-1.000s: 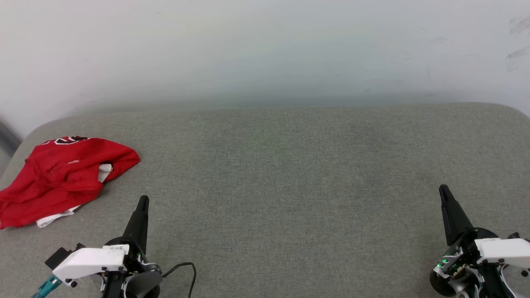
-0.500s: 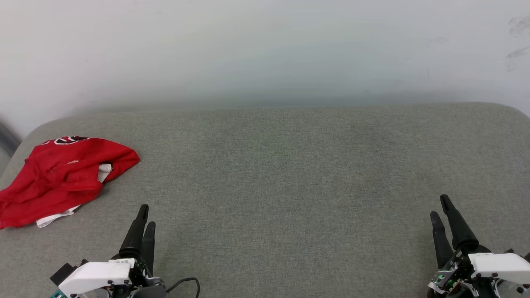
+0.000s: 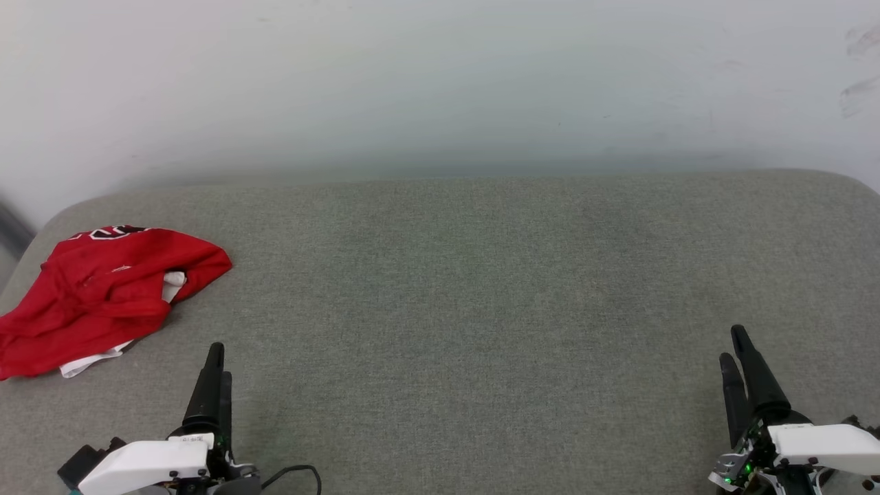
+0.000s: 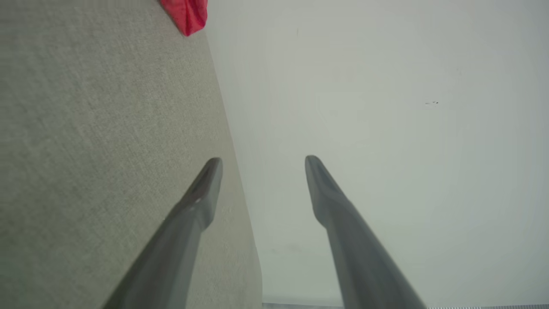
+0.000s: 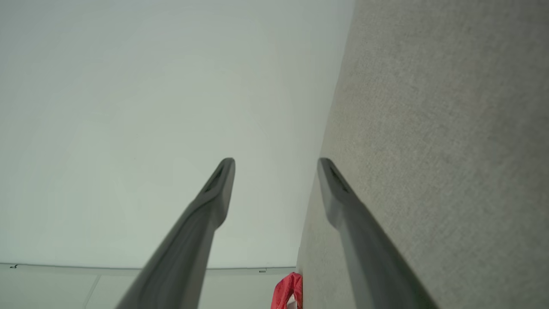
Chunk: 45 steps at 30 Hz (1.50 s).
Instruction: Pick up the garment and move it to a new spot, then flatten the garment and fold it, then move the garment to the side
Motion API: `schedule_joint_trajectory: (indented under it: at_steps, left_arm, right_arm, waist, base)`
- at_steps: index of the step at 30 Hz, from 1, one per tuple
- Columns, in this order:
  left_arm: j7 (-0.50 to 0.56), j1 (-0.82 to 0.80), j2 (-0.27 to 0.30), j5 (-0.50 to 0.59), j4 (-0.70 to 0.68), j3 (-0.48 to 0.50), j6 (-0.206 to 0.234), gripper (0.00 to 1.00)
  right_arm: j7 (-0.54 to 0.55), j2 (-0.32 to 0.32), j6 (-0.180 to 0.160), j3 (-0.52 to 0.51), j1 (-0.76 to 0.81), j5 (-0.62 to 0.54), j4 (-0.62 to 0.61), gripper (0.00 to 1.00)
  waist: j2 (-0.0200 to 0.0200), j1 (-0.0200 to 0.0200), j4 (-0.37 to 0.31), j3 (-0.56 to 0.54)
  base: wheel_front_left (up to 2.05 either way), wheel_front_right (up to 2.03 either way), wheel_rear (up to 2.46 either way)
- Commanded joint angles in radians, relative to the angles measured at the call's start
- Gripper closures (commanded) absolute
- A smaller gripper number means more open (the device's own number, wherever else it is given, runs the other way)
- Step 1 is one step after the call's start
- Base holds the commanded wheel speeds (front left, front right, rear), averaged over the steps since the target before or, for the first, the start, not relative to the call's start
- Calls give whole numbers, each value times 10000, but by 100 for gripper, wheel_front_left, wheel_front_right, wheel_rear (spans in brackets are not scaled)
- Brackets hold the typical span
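The garment [image 3: 103, 295], red with a bit of white showing, lies crumpled at the far left of the grey padded table [image 3: 467, 289]. A corner of the garment [image 4: 186, 15] shows at the top of the left wrist view, and a red fold of the garment [image 5: 287, 292] at the bottom of the right wrist view. My left gripper [image 3: 218, 361] stands open near the front left, to the right of the garment and apart from it. My right gripper [image 3: 733, 347] stands open at the front right, far from the garment. Both hold nothing.
A pale wall [image 3: 440, 82] rises behind the table's far edge. The table's rounded corners show at the far left and far right. A black cable [image 3: 302, 473] curls by the left wrist at the bottom edge.
Both grippers have gone from shut to open. Both have drawn back toward the bottom edge, the left one also shifting a little to the left. The garment has not moved.
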Motion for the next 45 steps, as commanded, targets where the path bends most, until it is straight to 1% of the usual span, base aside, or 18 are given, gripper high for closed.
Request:
schedule_joint_trajectory:
  at_steps: [1, 10, 15, 19, 22, 26, 33, 37, 42, 45]
  left_arm:
    - [-80, -57, 28, 177, -177, 66, -9, 0]
    - [-449, -19, 32, 1369, -157, 672, -12, 0]
    - [-638, 3, 35, 2505, -668, 868, -14, 0]
    - [-780, 68, 36, 3531, -1281, 859, 191, 0]
    - [-886, 131, 38, 4473, -1834, 634, 556, 0]
    - [-1020, 253, 36, 5793, -2477, 6, 1018, 0]
    - [-1248, 373, 40, 7461, -3119, -906, 1552, 0]
    - [-1367, 406, 40, 8298, -3302, -1297, 1700, 0]
    - [-1510, 479, 47, 9192, -3484, -1662, 1721, 0]
    - [-1600, 508, 150, 9735, -3578, -1918, 1797, 0]
  right_arm:
    - [-90, -8, 16, 33, -42, -237, -199, 0]
    - [-457, -8, 17, -426, -7, -2417, -394, 0]
    - [-647, -8, 18, -689, -58, -3991, -855, 0]
    - [-795, -8, 18, -825, -83, -5273, -1314, 0]
    - [-899, -7, 18, -751, -92, -6350, -1721, 0]
    - [-1031, -7, 19, -610, -111, -7506, -2139, 0]
    - [-1259, -7, 20, -74, 23, -9356, -2700, 0]
    - [-1375, -50, 20, 136, 106, -10165, -2872, 0]
    - [-1520, -120, 21, 350, 166, -11108, -3018, 0]
    - [-1606, -128, 21, 423, 197, -11613, -3090, 0]
  waist:
    - [0, 0, 1, -1]
    - [0, 0, -23, 1]
    - [0, 0, -51, 15]
    - [0, 0, -64, 34]
    - [0, 0, -73, 63]
    - [0, 0, -93, 104]
    - [0, 0, -104, 139]
    - [0, 0, -117, 150]
    - [0, 0, -150, 157]
    - [0, 0, -169, 165]
  base:
    - [0, 0, 0]
    - [0, 0, 0]
    - [0, 0, 0]
    - [0, 0, 0]
    - [0, 0, 0]
    - [0, 0, 0]
    - [0, 0, 0]
    - [0, 0, 0]
    - [0, 0, 0]
    - [0, 0, 0]
